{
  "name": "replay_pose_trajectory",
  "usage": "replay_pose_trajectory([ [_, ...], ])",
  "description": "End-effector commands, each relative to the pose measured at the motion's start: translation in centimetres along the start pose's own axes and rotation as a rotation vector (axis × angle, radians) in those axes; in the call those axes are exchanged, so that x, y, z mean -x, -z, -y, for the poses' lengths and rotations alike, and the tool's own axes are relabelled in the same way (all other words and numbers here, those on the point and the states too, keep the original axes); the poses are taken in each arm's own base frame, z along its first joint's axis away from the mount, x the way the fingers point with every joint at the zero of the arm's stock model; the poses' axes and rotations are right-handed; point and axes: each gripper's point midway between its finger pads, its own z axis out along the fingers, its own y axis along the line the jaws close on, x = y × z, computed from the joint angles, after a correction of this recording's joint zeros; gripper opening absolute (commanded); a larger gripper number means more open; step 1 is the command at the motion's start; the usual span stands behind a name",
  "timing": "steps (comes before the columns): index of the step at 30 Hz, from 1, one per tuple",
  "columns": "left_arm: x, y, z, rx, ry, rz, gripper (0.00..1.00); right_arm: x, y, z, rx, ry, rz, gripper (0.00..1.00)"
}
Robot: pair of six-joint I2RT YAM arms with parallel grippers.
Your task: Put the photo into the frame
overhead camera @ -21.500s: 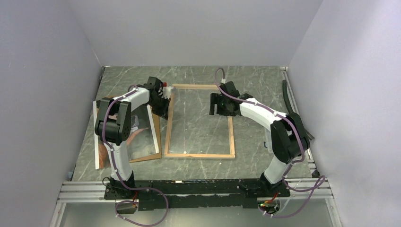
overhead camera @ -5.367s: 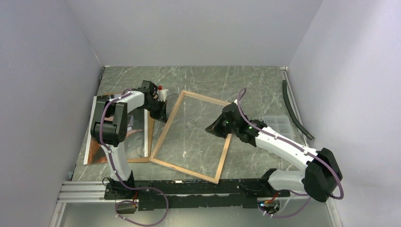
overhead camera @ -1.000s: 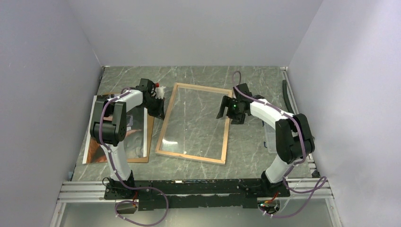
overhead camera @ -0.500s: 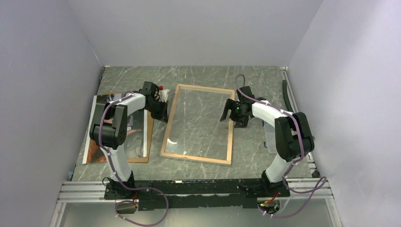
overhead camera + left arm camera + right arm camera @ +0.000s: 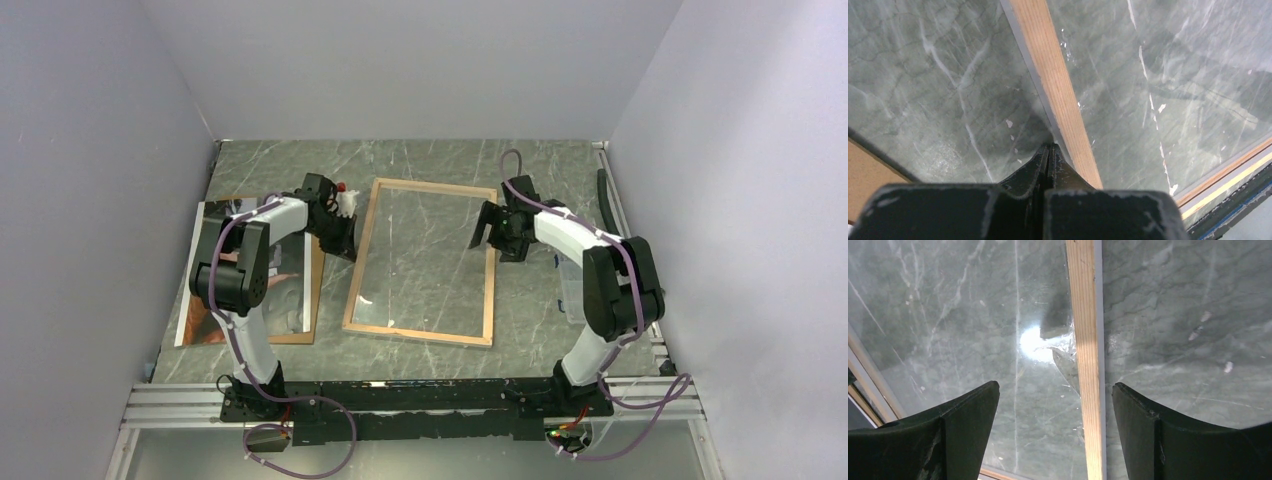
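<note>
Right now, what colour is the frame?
The frame is pale wood, best seen in the right wrist view.

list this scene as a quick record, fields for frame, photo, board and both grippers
frame: flat on the table, wood side up, only the marble tabletop showing through it
photo: left of the frame, lying on the backing board
backing board: brown, its edge showing past the photo's right side
left gripper: shut, tips at the outer edge of the frame's left rail
right gripper: open, one finger on either side of the frame's right rail
task state: photo not yet in the frame
</note>
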Motion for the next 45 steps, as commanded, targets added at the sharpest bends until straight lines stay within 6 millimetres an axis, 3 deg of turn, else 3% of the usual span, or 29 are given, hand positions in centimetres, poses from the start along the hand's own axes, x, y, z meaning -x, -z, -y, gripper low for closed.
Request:
replay_pose_trajectory([
  [1,-0.1,2.1,-0.1,0.008,0.028,-0.02,0.03,2.1,3.0,-0.5,-0.038,0.058,0.127,0.87],
  [7,1.8,5.3,0.0,0.025,0.021,0.032,0.03,2.7,4.3,-1.8,-0.117,0.136,0.198,0.82],
  [11,2.0,7.4,-1.0,0.052,0.032,0.035,0.06,2.5,5.1,-5.0,-0.143,0.233,0.248,0.78],
  [13,2.1,9.5,-2.0,0.083,0.044,0.042,0.14,1.5,5.5,-7.9,-0.123,0.295,0.251,0.78],
  [17,1.8,15.1,-5.5,0.199,0.075,0.083,0.45,0.3,6.6,-15.4,0.054,0.347,0.269,0.8],
  [20,0.4,19.2,-8.4,0.334,0.079,0.096,0.56,-1.7,6.6,-21.4,0.207,0.374,0.228,0.82],
  [25,-3.3,24.9,-14.0,0.56,0.092,0.065,0.59,-7.7,4.9,-30.1,0.425,0.437,0.08,0.82],
  [30,-7.8,29.1,-20.5,0.721,0.211,0.044,0.59,-12.7,2.0,-35.6,0.524,0.505,-0.028,0.82],
  [34,-10.6,30.7,-24.5,0.891,0.229,0.001,0.6,-15.8,-0.7,-37.0,0.511,0.541,-0.1,0.82],
  [38,-12.9,31.7,-27.9,1.032,0.242,-0.022,0.58,-17.8,-2.7,-36.5,0.499,0.526,-0.146,0.82],
  [45,-15.8,28.2,-31.2,1.085,0.256,-0.094,0.44,-18.7,-4.5,-34.8,0.453,0.504,-0.162,0.82],
])
